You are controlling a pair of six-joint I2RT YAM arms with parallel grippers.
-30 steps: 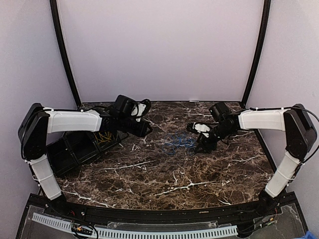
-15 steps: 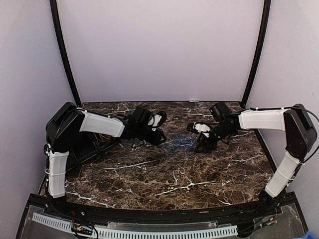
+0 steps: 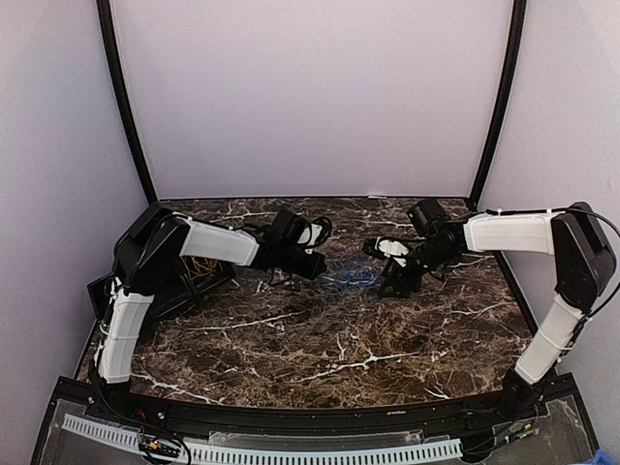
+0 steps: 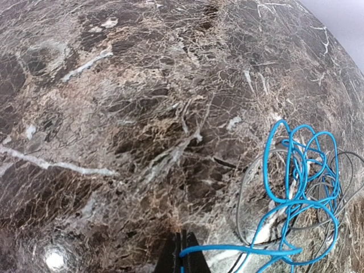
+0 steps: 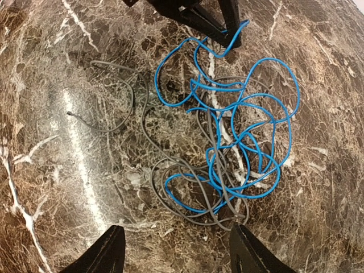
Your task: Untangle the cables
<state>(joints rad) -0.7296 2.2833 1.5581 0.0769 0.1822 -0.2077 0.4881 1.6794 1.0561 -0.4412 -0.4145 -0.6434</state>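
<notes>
Beyond the bare near part of the marble table [image 3: 320,358], the cables lie mid-table as one loose tangle [image 5: 227,153], a blue cable [image 4: 239,248] looped through a grey cable [image 5: 132,94]. The left gripper [image 4: 182,239] has its fingers pinched together on a blue strand at the tangle's edge. Opposite it hovers the right gripper [image 5: 175,232], fingers spread wide and holding nothing. This looks like the pull-apart step. Next, the right should close on grey wire so the blue can be drawn out slowly.

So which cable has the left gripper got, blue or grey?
The blue cable: the left gripper is shut on it. The grey cable lies ungripped.
</notes>
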